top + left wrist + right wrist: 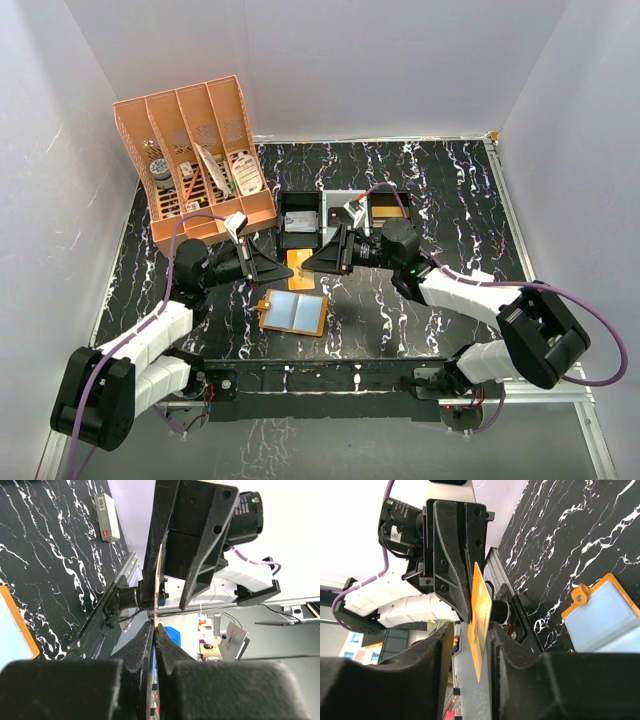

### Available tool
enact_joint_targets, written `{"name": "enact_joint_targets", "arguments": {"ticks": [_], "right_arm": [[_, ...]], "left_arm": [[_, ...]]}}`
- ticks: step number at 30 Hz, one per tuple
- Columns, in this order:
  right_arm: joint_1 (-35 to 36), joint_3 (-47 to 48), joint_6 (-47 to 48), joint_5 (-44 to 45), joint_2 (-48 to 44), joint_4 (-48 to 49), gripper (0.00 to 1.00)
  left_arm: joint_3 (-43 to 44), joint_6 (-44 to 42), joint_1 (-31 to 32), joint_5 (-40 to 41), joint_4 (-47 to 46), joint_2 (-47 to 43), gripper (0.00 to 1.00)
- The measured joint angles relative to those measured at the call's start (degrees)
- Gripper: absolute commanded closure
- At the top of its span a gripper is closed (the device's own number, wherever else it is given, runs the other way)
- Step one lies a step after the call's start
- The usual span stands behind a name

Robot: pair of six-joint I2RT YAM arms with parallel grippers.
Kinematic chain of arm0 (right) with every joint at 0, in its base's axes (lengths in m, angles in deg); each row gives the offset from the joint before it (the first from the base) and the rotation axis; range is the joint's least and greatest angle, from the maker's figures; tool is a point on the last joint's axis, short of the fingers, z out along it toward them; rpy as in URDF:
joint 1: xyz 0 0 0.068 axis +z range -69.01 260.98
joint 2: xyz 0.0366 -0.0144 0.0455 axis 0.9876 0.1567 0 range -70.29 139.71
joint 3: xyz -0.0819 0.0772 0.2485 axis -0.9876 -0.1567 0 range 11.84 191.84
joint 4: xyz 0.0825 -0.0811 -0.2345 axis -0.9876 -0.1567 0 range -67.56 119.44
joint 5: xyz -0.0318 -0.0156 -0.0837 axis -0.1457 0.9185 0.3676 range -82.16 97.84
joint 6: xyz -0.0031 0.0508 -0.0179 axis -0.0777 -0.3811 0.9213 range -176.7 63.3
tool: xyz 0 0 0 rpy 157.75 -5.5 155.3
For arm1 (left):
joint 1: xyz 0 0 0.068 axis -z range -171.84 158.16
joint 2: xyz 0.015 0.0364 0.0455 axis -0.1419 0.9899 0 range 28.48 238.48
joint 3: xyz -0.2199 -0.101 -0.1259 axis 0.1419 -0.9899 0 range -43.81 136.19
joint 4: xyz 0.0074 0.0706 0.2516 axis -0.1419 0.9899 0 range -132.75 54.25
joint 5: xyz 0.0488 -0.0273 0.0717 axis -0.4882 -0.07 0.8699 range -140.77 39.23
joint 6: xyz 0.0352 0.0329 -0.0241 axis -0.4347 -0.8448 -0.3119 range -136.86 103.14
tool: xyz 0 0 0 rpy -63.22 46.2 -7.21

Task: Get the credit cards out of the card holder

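Our left gripper (154, 628) clamps the thin orange rectangular card (481, 615) flat over mid-desk. Our right gripper (470, 632), facing it, straddles the card half-open. The flat orange, blue-panelled card holder (293, 312) lies toward the near edge.

No text, label or number is legible in any view
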Motion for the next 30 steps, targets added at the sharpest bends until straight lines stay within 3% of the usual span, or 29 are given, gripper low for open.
{"name": "enact_joint_targets", "arguments": {"ticks": [9,15,17,23,26,28,30], "right_arm": [[-0.50,-0.13,-1.46,-2.82,-1.36,0.26,1.00],[-0.63,-0.11,-3.65,-3.58,-1.31,2.27,1.00],[-0.70,-0.11,-4.13,-3.74,-1.05,3.02,1.00],[-0.83,0.85,-1.75,-2.64,-0.87,-0.13,1.00],[-0.96,2.16,0.02,-2.43,-0.87,-2.08,0.81],[-0.94,2.71,0.61,-2.86,-0.87,-2.64,0.76],[-0.92,2.75,0.46,-3.69,-0.79,-2.14,0.79]], "left_arm": [[0.00,3.02,0.00,-1.79,-6.08,0.70,1.00],[-0.85,5.99,-0.02,-1.90,-11.37,0.92,1.00],[-0.74,5.42,-0.02,-1.92,-11.41,0.85,0.94],[3.87,-3.78,-0.02,-2.49,1.16,0.48,1.00],[4.96,-5.92,-0.22,-2.51,2.78,0.22,1.00],[5.01,-5.81,-0.22,-2.62,1.84,0.37,1.00],[4.98,-4.96,-0.22,-2.75,-0.09,1.07,1.00]]}}
